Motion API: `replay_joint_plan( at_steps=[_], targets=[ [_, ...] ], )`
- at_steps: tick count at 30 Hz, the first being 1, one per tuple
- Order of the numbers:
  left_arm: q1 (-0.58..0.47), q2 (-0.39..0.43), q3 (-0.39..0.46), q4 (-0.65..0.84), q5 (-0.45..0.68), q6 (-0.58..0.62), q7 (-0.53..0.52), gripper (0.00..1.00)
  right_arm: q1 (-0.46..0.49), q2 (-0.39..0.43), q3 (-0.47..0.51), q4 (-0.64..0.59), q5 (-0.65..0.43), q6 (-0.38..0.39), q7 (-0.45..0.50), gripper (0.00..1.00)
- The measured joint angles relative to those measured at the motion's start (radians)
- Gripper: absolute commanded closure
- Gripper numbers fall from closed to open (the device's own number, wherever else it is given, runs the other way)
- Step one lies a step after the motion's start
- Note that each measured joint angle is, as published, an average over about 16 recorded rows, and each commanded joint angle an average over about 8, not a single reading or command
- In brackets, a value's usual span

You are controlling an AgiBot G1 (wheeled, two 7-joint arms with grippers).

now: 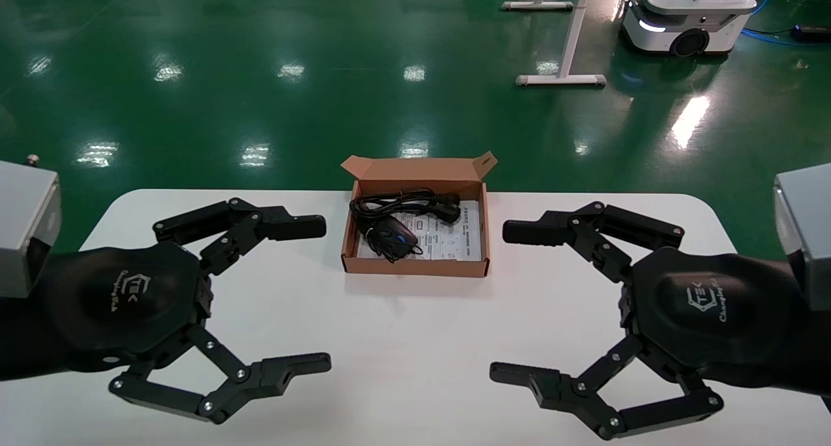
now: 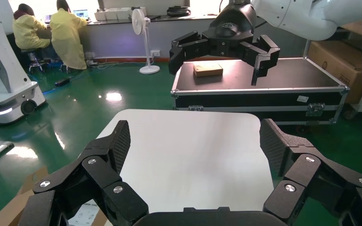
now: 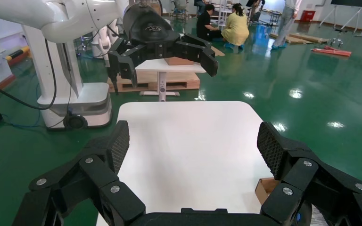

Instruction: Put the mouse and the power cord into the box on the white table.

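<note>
The brown cardboard box (image 1: 415, 265) lies open at the far middle of the white table (image 1: 415, 348). Inside it, on a white printed sheet, rest the coiled black power cord (image 1: 404, 205) and the black mouse (image 1: 395, 234). My left gripper (image 1: 322, 295) hovers open left of the box, nothing between its fingers. My right gripper (image 1: 500, 301) hovers open on the other side, facing it, also empty. The left wrist view shows the left gripper (image 2: 194, 141) over bare table with a box corner (image 2: 9, 212) at the edge. The right wrist view shows the right gripper (image 3: 192, 141) and a box corner (image 3: 265, 187).
Green floor lies beyond the table's far edge. A white mobile robot base (image 1: 688, 17) and a white stand (image 1: 563, 43) are far back right. A black flight case (image 2: 259, 89) stands past the table's end in the left wrist view.
</note>
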Motion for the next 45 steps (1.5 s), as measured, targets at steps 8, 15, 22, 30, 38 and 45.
replay_joint_plan(
  at_steps=[8,15,22,30,38,45],
  targets=[
    [-0.003,0.003,0.003,0.005,0.004,-0.003,0.0,0.0,0.003,-0.002,-0.002,-0.005,-0.003,0.001,-0.002,0.0],
    [-0.004,0.005,0.004,0.007,0.005,-0.004,0.001,0.0,0.005,-0.002,-0.003,-0.008,-0.004,0.002,-0.004,0.0],
    [-0.005,0.005,0.004,0.008,0.006,-0.005,0.001,0.0,0.006,-0.003,-0.003,-0.009,-0.005,0.003,-0.004,0.0],
    [-0.005,0.006,0.005,0.008,0.007,-0.005,0.002,0.0,0.006,-0.003,-0.004,-0.01,-0.006,0.004,-0.005,0.0],
    [-0.006,0.006,0.005,0.009,0.007,-0.006,0.002,0.0,0.006,-0.004,-0.004,-0.01,-0.006,0.004,-0.005,0.0],
    [-0.006,0.007,0.005,0.009,0.007,-0.006,0.002,0.0,0.007,-0.004,-0.004,-0.011,-0.006,0.004,-0.005,0.0]
  ],
)
